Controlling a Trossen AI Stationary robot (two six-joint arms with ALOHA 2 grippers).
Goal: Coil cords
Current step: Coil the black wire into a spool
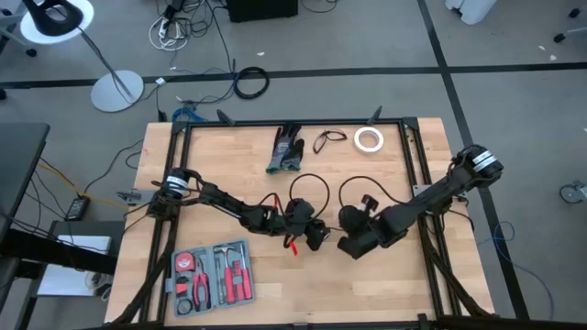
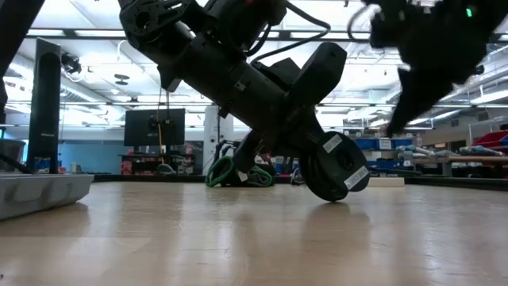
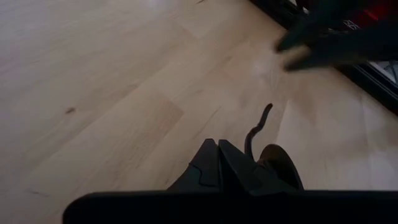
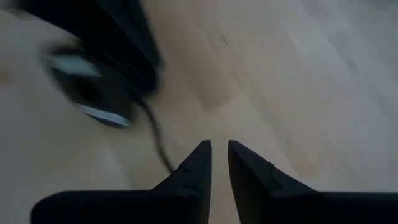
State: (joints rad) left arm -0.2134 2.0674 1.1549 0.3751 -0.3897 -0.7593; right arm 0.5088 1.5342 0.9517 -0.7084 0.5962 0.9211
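Both dark arms lean in over the middle of the pale wooden butcher-block counter (image 1: 385,275), their tips close together near its centre.

The left end effector (image 3: 219,149) is pinched fully shut, its two dark fingers pressed tip to tip. A thin black flexible cord (image 3: 256,129) rises in a short curl just beside those closed fingers, and next to it sits a dark rounded shape I cannot identify. From above, this end effector lies low over the counter, with cord looping up behind it in two open arcs (image 1: 310,185) toward the far side.

The right end effector (image 4: 219,148) hovers over bare wood with its fingers drawn narrow, a slim gap between the tips and nothing in that gap. A thin black strand (image 4: 157,140) trails across the counter just beside the near finger; whether it touches I cannot tell. It leads up toward a blurred dark part of the other arm.

Farther back on the counter lie a dark pair of work gloves (image 1: 286,148), a pair of black-framed eyeglasses and a white tape roll (image 1: 369,139), set in a row well apart from the arms. Near the front left corner rests an open grey tool tray with red-handled tools (image 1: 213,275).

On the grey floor beyond the counter lies a larger black cable ring (image 1: 250,82).
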